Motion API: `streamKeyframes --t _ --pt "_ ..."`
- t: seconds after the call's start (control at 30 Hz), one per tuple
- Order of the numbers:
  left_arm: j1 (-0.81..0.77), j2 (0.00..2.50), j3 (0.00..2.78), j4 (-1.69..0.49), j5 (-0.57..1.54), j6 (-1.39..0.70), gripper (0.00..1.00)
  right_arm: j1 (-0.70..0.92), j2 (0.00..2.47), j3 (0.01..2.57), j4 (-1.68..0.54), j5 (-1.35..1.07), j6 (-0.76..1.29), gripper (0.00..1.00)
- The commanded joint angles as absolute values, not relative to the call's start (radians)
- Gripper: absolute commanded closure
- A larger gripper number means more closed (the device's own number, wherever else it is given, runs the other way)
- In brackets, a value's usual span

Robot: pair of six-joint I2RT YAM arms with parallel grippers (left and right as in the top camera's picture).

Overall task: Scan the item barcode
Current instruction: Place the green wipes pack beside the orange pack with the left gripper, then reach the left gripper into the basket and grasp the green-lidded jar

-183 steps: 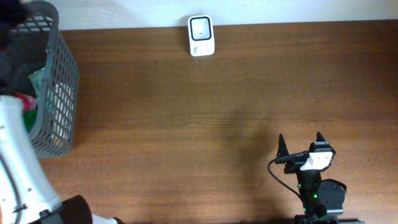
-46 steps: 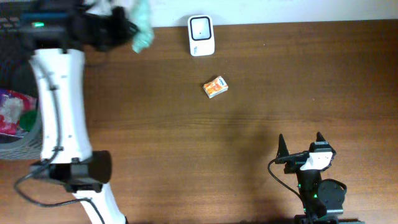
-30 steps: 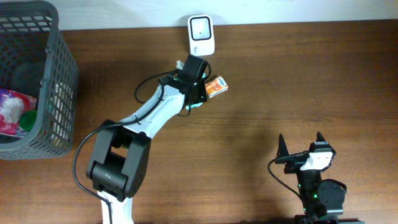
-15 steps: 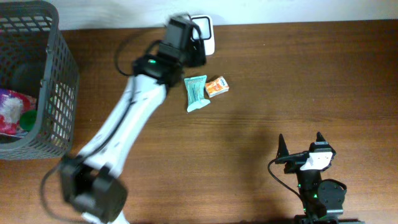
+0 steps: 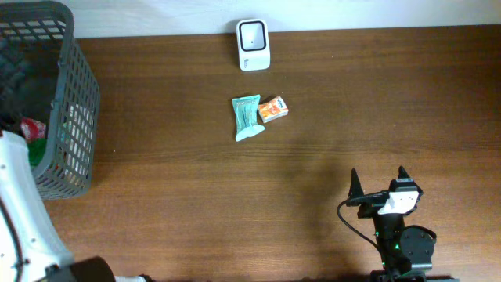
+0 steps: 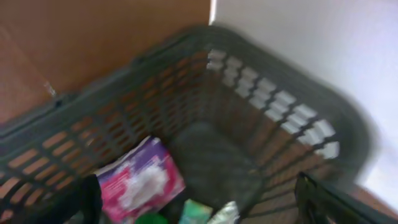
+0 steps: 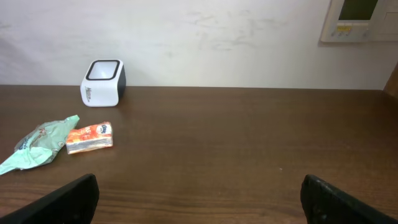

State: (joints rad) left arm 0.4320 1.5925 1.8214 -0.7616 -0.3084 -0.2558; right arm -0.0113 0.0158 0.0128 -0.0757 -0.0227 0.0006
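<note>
Left hand over the basket; the next item lies just below it.
Far left, the left hand [image 6: 198, 186] hangs wide open above the basket [image 6: 280, 106]; a pink packet [image 6: 140, 180] lies on its floor, below and slightly right. On the desk [image 5: 196, 196], a teal packet [image 5: 246, 117] and an orange packet [image 5: 272, 109] lie side by side before the scanner [image 5: 253, 45]. The right hand [image 5: 378, 174], wide open, sits well apart at near right.

The robot's white left arm [image 5: 23, 211] runs along the left edge of the overhead view. In its wrist view, the left gripper [image 6: 196, 190] has two dark fingers [image 6: 84, 196] set far apart, with nothing between them. The right gripper [image 5: 378, 175] sits low on the right, pointing away from its base, its jaws spread wide and empty.
</note>
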Motion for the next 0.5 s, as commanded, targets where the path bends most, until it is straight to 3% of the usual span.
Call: streamKeyframes --t 0.0,0.1,0.17,0.47 --pt "0.506 1.692 1.816 -0.821 -0.295 -0.244 0.05 -0.012 0.012 0.006 -0.08 -0.014 0.004 0.02" --pt "0.533 1.757 1.816 -0.887 -0.286 -0.244 0.05 -0.012 0.012 0.006 -0.08 -0.014 0.004 0.02" --pt "0.547 1.808 1.816 -0.943 -0.208 -0.245 0.0 -0.012 0.012 0.006 -0.08 -0.014 0.004 0.01" --pt "0.589 1.971 1.816 -1.055 -0.086 -0.261 0.01 -0.012 0.012 0.006 -0.079 -0.014 0.004 0.01"
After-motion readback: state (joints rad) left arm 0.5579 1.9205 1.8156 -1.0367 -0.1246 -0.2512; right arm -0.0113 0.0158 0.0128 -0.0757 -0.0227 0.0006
